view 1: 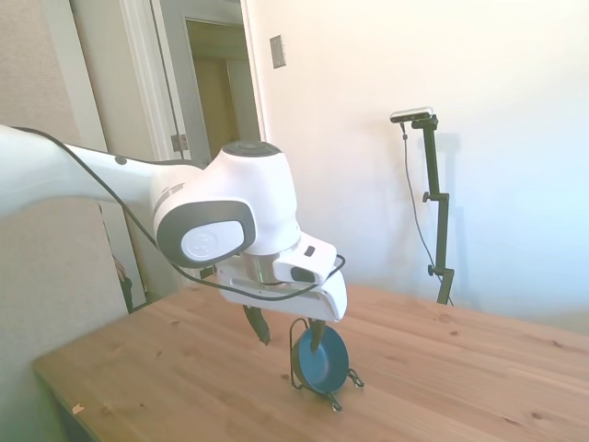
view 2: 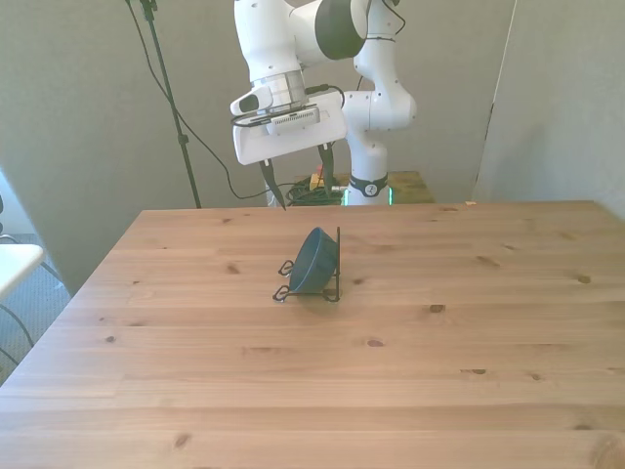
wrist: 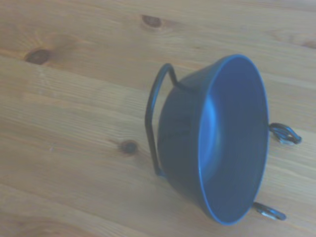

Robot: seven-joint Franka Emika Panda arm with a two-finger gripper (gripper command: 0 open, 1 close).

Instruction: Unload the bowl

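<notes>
The gripper [view 2: 301,188] hangs above the tabletop [view 2: 439,371], jaws spread wide and holding nothing. Just below, the bowl [view 2: 314,262] stands on edge, leaning in the thin black wire stand [view 2: 335,274].

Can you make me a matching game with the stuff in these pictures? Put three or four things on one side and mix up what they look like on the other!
Things:
1. bowl
2. wire stand
3. gripper
4. table

What they are like:
A. light wood with dark knots
B. thin, black, bent metal
C. dark teal-blue, propped up on its edge
D. above the table, dark fingers open, holding nothing

Pairs: 1-C, 2-B, 3-D, 4-A
</notes>
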